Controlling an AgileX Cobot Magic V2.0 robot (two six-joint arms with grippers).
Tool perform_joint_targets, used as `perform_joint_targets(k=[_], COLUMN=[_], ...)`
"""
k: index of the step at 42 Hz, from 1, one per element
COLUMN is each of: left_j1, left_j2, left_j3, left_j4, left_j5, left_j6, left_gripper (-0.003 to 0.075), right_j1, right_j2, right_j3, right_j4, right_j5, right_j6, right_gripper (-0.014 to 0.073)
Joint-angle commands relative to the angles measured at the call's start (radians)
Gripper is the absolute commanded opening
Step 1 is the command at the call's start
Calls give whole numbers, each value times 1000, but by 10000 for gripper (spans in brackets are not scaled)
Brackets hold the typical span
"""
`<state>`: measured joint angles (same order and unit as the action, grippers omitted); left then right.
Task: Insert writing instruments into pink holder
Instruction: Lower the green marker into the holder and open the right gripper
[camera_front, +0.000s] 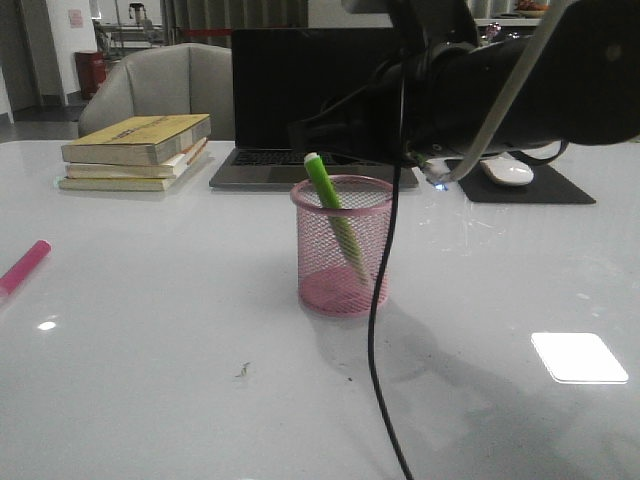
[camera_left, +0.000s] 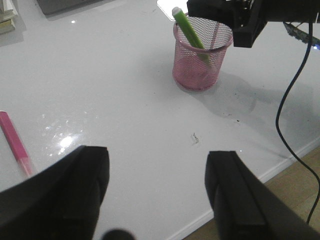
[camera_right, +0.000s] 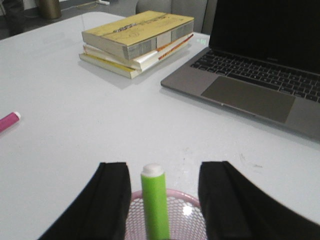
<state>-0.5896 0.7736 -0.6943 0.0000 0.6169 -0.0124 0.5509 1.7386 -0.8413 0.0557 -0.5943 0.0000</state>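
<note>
right gripper (camera_right: 160, 200) apart – green marker (camera_front: 335, 215) leans in pink holder (camera_front: 343, 262), white tip up-left

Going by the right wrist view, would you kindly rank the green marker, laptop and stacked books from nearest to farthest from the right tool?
1. Green marker, between the right tool's fingers.
2. Laptop, beyond.
3. Stacked books, farthest, beside the laptop.

One marker (camera_front: 335, 218) in holder (camera_front: 343, 246), mid table; other marker (camera_front: 24, 267) far left.
</note>
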Motion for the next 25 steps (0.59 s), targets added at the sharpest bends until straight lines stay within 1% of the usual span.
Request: perform_joint_targets(k=[1, 8, 15, 25], left_j1=[-5, -5, -5, -5], left_j2=[1, 1, 1, 1], left_j3=[-31, -31, -31, -31], left_j4=[-7, -7, -7, -7], left_j5=[-77, -77, -77, -77], left_j6=[4, 4, 4, 4], left_gripper=[477, 477, 477, 477], right_j1=[-2, -7, -7, -7], right_j2=[-104, -229, -403, -647], right_j3=[-50, -117, -173, -173], right_j4=[-2, -2, -3, -3], right_j5=[27, 335, 650, 976], right_j6=[-7, -38, -114, -116], right_gripper=[451, 451, 451, 451])
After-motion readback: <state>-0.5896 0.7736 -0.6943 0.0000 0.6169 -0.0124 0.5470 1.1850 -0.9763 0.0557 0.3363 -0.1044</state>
